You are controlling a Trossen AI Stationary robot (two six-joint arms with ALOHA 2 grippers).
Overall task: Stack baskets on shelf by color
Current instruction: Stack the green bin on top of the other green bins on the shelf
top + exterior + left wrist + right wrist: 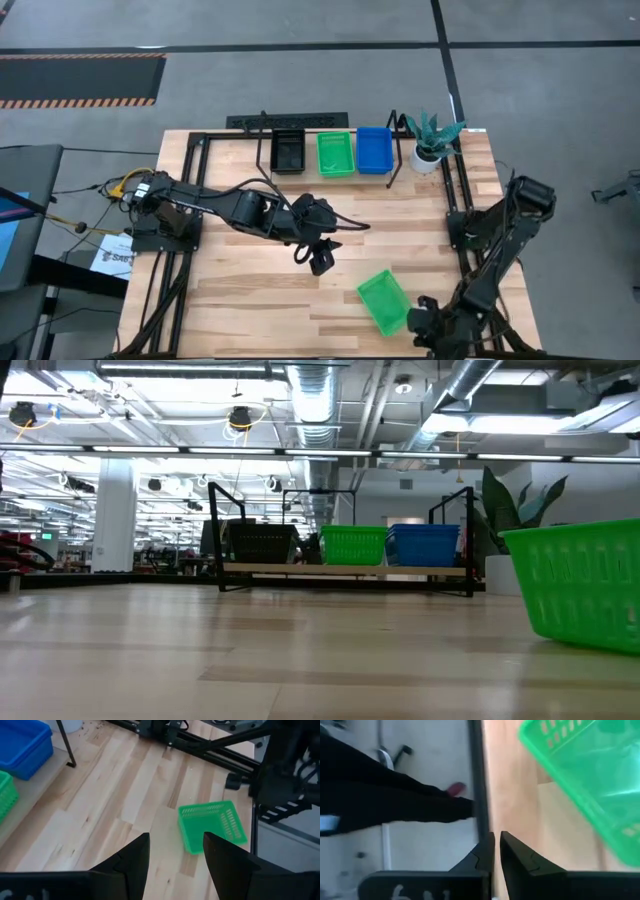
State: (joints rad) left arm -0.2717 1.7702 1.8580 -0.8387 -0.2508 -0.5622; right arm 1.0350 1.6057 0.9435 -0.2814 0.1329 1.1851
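Observation:
A black basket [288,150], a green basket [335,153] and a blue basket [375,149] stand side by side on the shelf [345,570] at the table's far edge. Another green basket [383,301] rests on its bottom on the tabletop near the front right; it also shows in the low view [585,585]. My left gripper [320,258] is open and empty over the table's middle, with that green basket [212,826] ahead of it. My right gripper [496,852] is nearly shut and empty at the table's near right edge [430,325], just beside that basket [590,775].
A white pot with a green plant [430,150] stands right of the shelf. Black frame rails [460,200] run along the table's left and right sides. Bare wooden tabletop [250,290] lies between the shelf and the near edge.

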